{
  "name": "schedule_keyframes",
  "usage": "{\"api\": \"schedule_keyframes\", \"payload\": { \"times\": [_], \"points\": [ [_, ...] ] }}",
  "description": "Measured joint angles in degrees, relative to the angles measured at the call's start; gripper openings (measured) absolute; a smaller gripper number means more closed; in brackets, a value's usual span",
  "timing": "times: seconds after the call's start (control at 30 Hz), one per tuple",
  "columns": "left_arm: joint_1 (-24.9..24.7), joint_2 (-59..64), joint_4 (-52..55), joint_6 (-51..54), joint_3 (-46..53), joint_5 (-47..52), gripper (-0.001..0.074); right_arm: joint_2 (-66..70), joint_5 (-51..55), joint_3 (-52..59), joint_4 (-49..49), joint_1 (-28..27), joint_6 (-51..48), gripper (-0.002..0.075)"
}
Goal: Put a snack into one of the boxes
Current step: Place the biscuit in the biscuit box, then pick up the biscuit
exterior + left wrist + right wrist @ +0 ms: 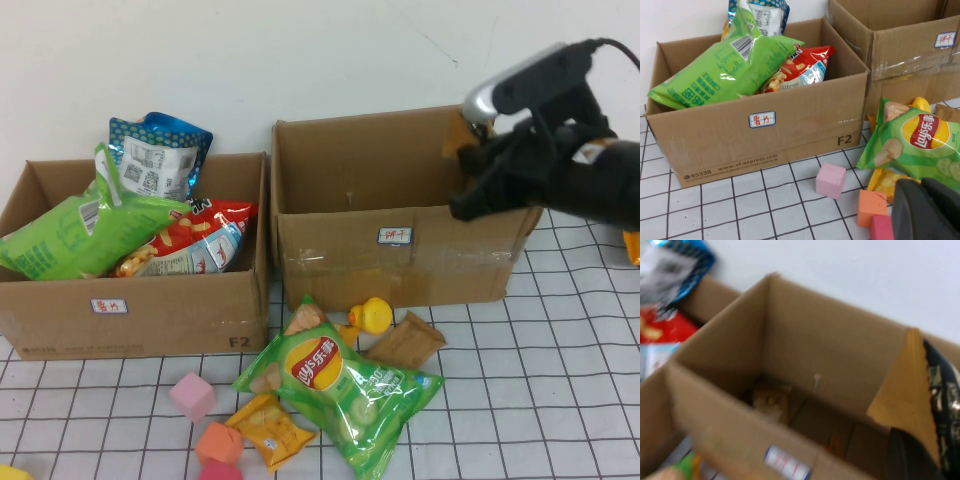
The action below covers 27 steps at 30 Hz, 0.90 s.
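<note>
My right gripper (472, 150) hangs over the right end of the right cardboard box (400, 250), shut on an orange-brown snack packet (459, 134). In the right wrist view that packet (907, 390) stands up from the gripper (922, 452) above the box's open inside (805, 365), where a small brown packet (771, 399) lies on the floor. The left box (150, 310) holds green, red and blue chip bags. My left gripper (927, 210) is shut and empty, high over the table beside the foam cubes; it is outside the high view.
In front of the boxes lie a green chip bag (335, 385), a brown packet (405, 342), a yellow-orange packet (268, 428) and a yellow duck (375, 315). Pink (193, 396) and orange (218, 442) foam cubes sit to the front left.
</note>
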Motion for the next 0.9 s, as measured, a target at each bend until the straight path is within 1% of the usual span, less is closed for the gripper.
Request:
{"api": "schedule_keyframes", "payload": {
  "times": [0.1, 0.13, 0.23, 0.33, 0.4, 0.47, 0.53, 0.6, 0.73, 0.77, 0.83, 0.9],
  "points": [
    [0.00, 0.00, 0.00, 0.00, 0.00, 0.00, -0.0001, 4.99, -0.95, -4.92, 0.41, -0.62, 0.00, 0.0130],
    [0.00, 0.00, 0.00, 0.00, 0.00, 0.00, -0.0001, 6.98, -0.95, -6.77, 0.67, -1.05, 0.00, 0.0162],
    [0.00, 0.00, 0.00, 0.00, 0.00, 0.00, -0.0001, 12.89, -0.17, -12.04, 2.34, -1.68, 0.00, 0.0288],
    [0.00, 0.00, 0.00, 0.00, 0.00, 0.00, -0.0001, 17.03, 3.84, -16.76, 3.92, -2.36, 0.00, 0.0411],
    [0.00, 0.00, 0.00, 0.00, 0.00, 0.00, -0.0001, 18.49, 8.73, -19.16, 4.15, -2.71, 0.00, 0.0451],
    [0.00, 0.00, 0.00, 0.00, 0.00, 0.00, -0.0001, 19.01, 15.31, -21.54, 4.19, -2.94, 0.00, 0.0459],
    [0.00, 0.00, 0.00, 0.00, 0.00, 0.00, -0.0001, 19.01, 22.09, -23.35, 4.19, -2.94, 0.00, 0.0425],
    [0.00, 0.00, -0.03, 0.00, 0.00, 0.00, -0.0001, 18.41, 28.08, -24.86, 3.70, -2.94, -0.44, 0.0349],
    [0.00, 0.00, -0.03, 0.00, 0.00, 0.00, -0.0001, 15.27, 39.81, -26.59, 3.30, -2.81, -4.10, 0.0106],
    [0.00, 0.00, -0.03, 0.00, 0.00, 0.00, -0.0001, 14.12, 41.68, -26.72, 3.25, -2.65, -4.68, 0.0069],
    [0.00, 0.00, -0.03, 0.00, 0.00, 0.00, -0.0001, 12.00, 45.88, -26.83, 3.11, -2.29, -5.53, 0.0032],
    [0.00, 0.00, -0.03, 0.00, 0.00, 0.00, -0.0001, 9.90, 50.89, -26.94, 2.78, -1.26, -6.32, 0.0015]
  ]
}}
